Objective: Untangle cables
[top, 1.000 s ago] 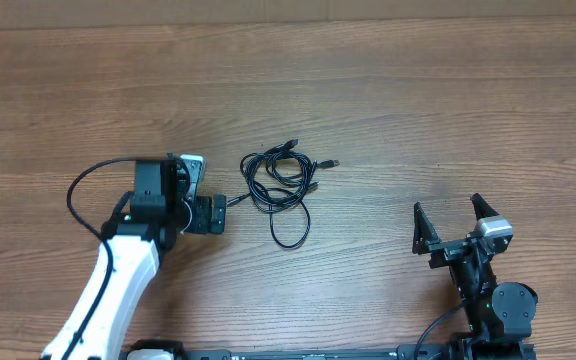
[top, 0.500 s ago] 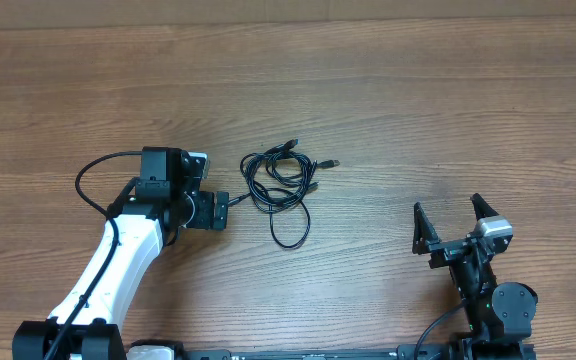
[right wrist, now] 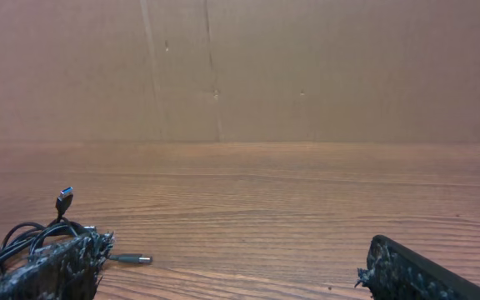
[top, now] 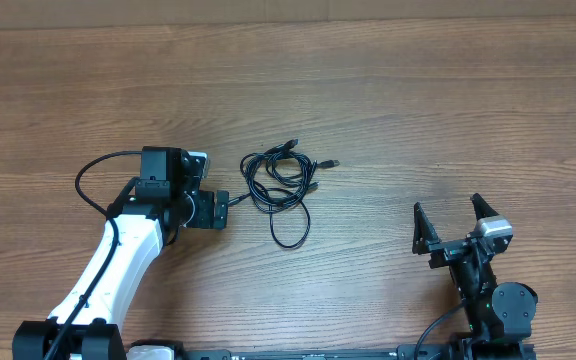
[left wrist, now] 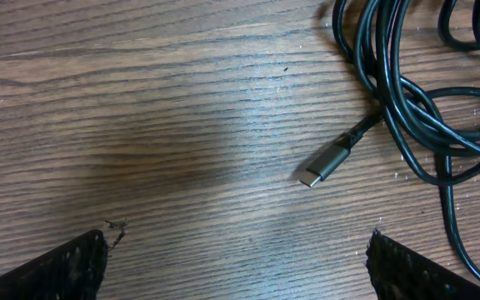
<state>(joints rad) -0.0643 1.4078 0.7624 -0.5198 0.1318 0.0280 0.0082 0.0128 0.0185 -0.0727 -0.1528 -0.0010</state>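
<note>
Looking at the cables (top: 280, 190): one loose black tangle lying flat on the wooden table (top: 418, 90), a bit left of centre, free of both grippers. Several overlapping loops sit at the far side of the bundle, and one longer loop trails toward the near edge. Small connectors stick out at the top and right of the bundle.

Left gripper (top: 220, 212): low over the table just left of the tangle and pointing at it, jaws spread wide with only bare wood between them. Its wrist camera shows the fingertips (left wrist: 73, 271) in the bottom corners of the view. A grey plug (left wrist: 327, 160) lies on the wood ahead of the opening, tip pointing back toward the gripper. Its cord runs up and right into the loops. Neither finger touches it.

Right gripper (top: 452, 222): well apart from the tangle, on the near right of the table, jaws spread wide too and holding nothing. Its wrist camera looks across the table to a brown cardboard wall (right wrist: 307, 67). The tangle shows low at the left of that view, partly hidden behind the left finger. There an upright plug (right wrist: 63, 198) pokes up and a flat plug (right wrist: 132, 259) lies pointing right.

White left arm (top: 108, 270) comes in from the near-left corner.
</note>
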